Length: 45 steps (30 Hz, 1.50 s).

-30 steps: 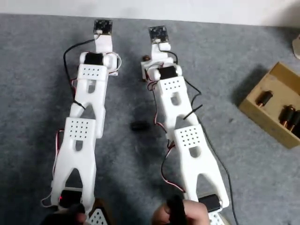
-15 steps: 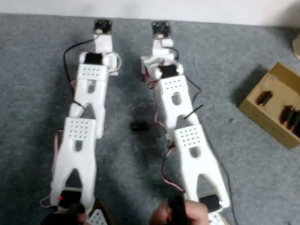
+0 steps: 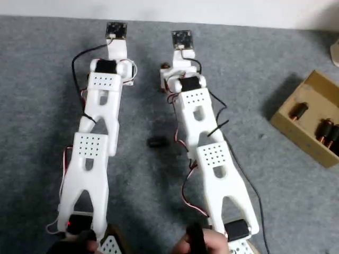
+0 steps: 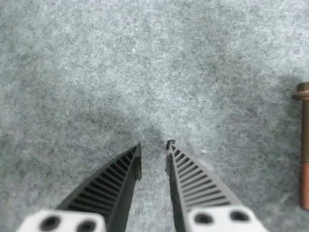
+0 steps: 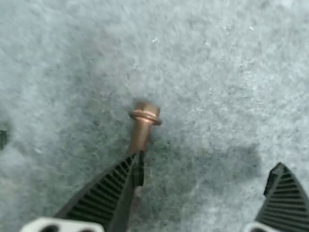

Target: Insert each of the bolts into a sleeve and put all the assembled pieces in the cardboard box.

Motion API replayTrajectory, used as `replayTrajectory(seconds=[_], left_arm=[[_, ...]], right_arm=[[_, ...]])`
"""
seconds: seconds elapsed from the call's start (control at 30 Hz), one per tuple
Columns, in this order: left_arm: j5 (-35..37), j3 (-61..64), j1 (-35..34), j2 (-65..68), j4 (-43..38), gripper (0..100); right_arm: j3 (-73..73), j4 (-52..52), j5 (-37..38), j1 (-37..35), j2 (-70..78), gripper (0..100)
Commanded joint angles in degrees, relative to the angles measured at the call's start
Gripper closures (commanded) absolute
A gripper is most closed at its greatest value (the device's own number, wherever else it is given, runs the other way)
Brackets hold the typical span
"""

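Copper bolt beside right pincer (agape)

Bolt's tail end hidden behind a finger of the right gripper, cardboard box cut by the picture's edge, pieces inside too small to tell.

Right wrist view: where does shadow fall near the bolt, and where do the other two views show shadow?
Right wrist view: a dark patch on the carpet beside the bolt, inside the open right end effector. Left wrist view: shadow just ahead of the left end effector. High view: the cardboard box shades the carpet on its side toward the arms.
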Motion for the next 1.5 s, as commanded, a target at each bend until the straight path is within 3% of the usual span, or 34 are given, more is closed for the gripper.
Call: replayTrajectory(seconds=[0.0,0.87,1.1,1.23,1.47], left_arm=[[-0.1,-2.2,-0.4,-2.1,-0.3,91],[-0.1,-2.2,-0.4,-2.1,-0.2,91],[-0.1,-2.2,-0.4,-2.1,-0.2,91],[-0.1,-2.2,-0.4,-2.1,-0.2,91],[-0.1,-2.2,-0.4,-2.1,-0.1,91]], right_arm=[[-0.5,0.6,-0.2,-0.6,-1.4,62.5],[-0.7,-2.1,-0.1,1.6,-1.4,63.0],[-0.6,-2.0,0.1,0.0,-1.3,86.1],[-0.5,-0.7,4.0,-0.4,-1.3,83.8],[-0.5,0.1,4.0,-0.4,-1.3,72.1]])
